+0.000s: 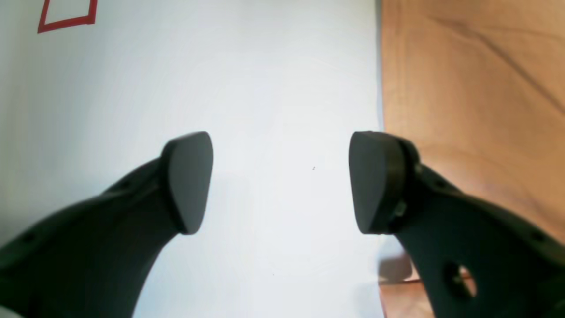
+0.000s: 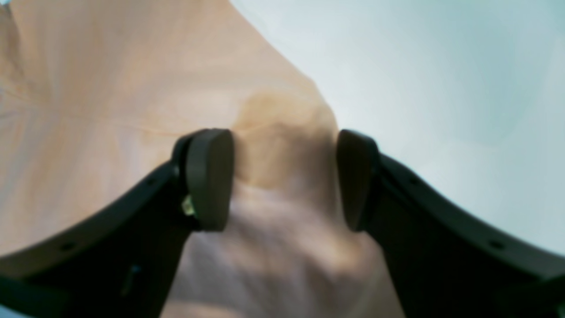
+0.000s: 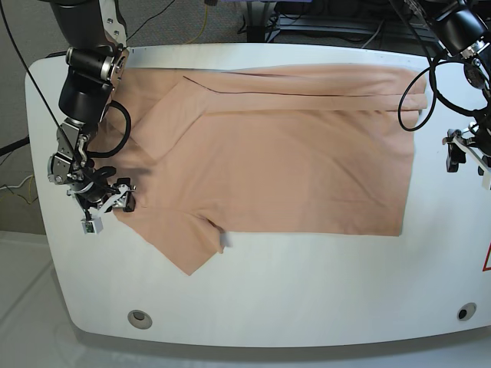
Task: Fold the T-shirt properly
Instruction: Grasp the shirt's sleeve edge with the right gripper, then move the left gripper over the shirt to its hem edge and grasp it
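One T-shirt, plain (no readable print)

A robotics lab, by the look of it. Two arms stand at a white table marked with red tape. Cables trail behind.

White table with rounded corners, smooth and bare along the near side. Spread flat across the far half, a peach T-shirt, its long edge close to the far rim, one sleeve pointing toward the near left. Two round holes near the front corners, one left, one right. Red tape mark at the right edge, also seen in the left wrist view.
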